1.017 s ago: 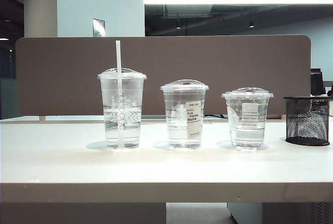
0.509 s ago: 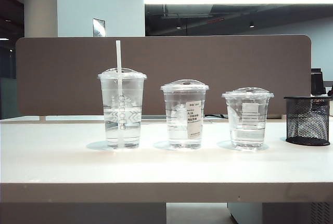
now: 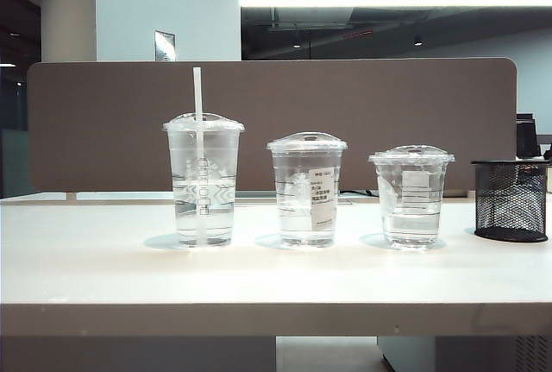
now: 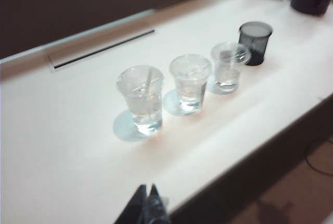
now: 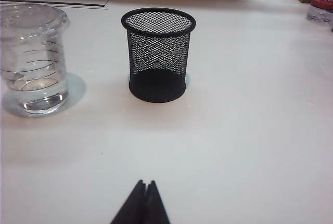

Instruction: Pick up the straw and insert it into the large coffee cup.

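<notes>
Exterior camera faces the table level, from its front edge; left wrist looks down from high; right wrist sits low, near the mesh holder, which all views share.

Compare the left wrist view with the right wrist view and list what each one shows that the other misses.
Only the left wrist view shows the large coffee cup with the straw standing in it, the middle cup, and the left gripper, its jaws shut and holding nothing.

Only the right wrist view shows the right gripper, its jaws shut and holding nothing, above the bare table, and a labelled bottle at the far edge.

Both show the short cup beside the black mesh holder.
</notes>
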You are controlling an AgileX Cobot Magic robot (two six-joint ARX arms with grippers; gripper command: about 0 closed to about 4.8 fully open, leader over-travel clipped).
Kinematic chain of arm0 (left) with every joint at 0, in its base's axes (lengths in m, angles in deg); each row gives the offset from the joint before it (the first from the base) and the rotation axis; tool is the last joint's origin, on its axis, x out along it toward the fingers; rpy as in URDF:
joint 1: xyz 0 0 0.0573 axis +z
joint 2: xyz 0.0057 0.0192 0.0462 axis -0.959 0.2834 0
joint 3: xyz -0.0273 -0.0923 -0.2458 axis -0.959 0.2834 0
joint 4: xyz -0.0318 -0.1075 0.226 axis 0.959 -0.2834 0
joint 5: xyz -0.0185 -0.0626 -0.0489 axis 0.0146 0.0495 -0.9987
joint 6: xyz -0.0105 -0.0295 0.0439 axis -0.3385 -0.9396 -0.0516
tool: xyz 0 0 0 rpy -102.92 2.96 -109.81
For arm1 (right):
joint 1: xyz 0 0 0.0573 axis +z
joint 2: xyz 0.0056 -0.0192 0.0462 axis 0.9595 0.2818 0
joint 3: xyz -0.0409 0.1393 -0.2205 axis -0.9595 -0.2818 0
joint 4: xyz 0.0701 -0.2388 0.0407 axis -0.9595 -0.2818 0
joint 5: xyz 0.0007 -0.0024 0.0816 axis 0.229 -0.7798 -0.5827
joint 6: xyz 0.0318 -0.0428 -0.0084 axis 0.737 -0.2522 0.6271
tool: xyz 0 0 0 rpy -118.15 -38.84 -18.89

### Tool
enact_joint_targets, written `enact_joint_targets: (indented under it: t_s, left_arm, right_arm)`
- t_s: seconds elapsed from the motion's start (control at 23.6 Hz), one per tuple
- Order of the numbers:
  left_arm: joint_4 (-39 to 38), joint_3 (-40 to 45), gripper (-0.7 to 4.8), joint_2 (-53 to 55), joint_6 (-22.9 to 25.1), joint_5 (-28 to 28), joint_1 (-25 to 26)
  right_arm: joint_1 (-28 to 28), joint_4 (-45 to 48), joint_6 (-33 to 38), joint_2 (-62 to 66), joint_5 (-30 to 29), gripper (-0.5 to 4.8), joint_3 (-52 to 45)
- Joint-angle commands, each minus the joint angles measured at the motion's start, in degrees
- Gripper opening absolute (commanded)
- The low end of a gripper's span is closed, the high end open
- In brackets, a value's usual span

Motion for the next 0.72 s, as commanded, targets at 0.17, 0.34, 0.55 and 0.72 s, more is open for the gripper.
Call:
enact_joint_targets:
  t_s: [0.17,0.34,0.55,0.72]
  left_arm:
    - [34.86,34.36,-0.03,-9.46,-7.13,-1.84,9.75]
    - [46.14,53.31,-0.03,-19.56,-14.53,1.42,13.22]
    - [45.66,60.92,-0.03,-25.35,-19.26,10.54,13.2]
    - [44.48,64.83,-0.03,-25.33,-18.97,13.33,13.11]
  right_arm:
    - [0.07,0.61,0.17,-0.09,0.11,-0.04,-0.39]
    - [0.07,0.61,0.15,-0.09,0.11,-0.04,-0.39]
    - [0.07,0.63,0.15,-0.09,0.11,-0.04,-0.39]
    - [0.09,0.59,0.15,-0.17,0.11,-0.04,-0.39]
